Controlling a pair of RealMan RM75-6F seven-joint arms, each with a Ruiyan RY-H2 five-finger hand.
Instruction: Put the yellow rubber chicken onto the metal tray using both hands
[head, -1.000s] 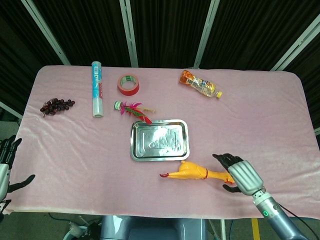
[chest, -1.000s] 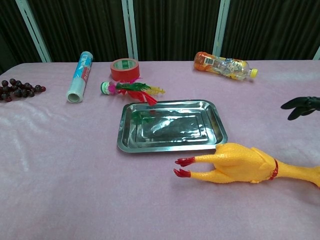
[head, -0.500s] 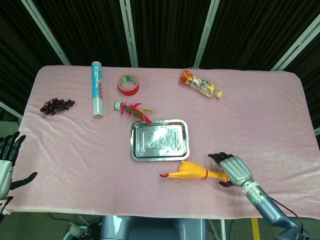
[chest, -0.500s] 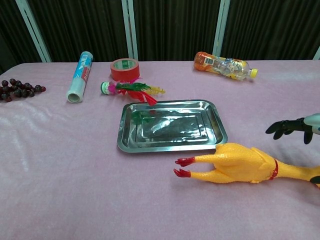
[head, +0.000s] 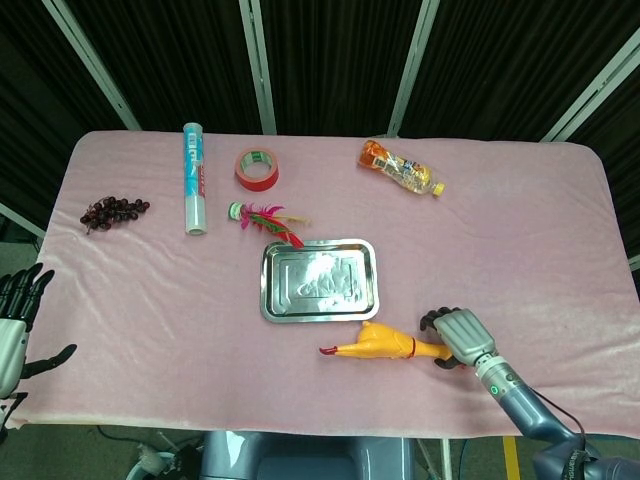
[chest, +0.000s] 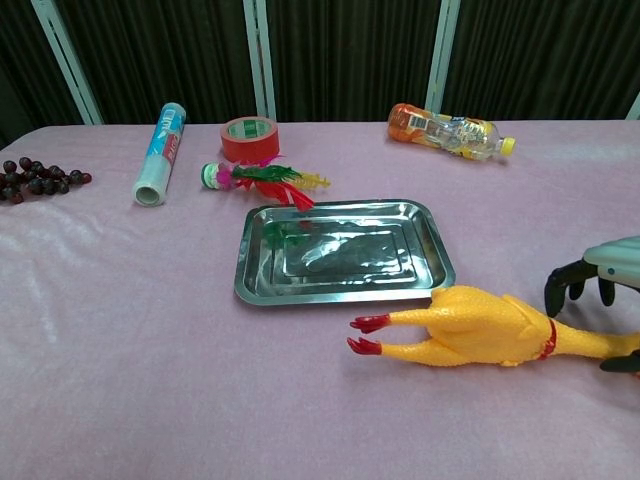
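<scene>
the chicken lies on the table, just near of the tray; right hand arches over its neck, fingers not yet closed, to grasp; left hand spread wide, far left.

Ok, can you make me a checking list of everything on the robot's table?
Surface: pink cloth over the table, wrinkled.
Job's things: yellow rubber chicken lying on the cloth just in front of the metal tray; nothing lies in the tray.
Clutter: grapes, foil roll, red tape, feather shuttlecock, drink bottle.
Hands: right hand arched over the chicken's neck; left hand off the table edge, holding nothing.
Cables: a thin black one along the right forearm, more on the floor below the table.
Surroundings: dark curtains behind metal poles.
</scene>
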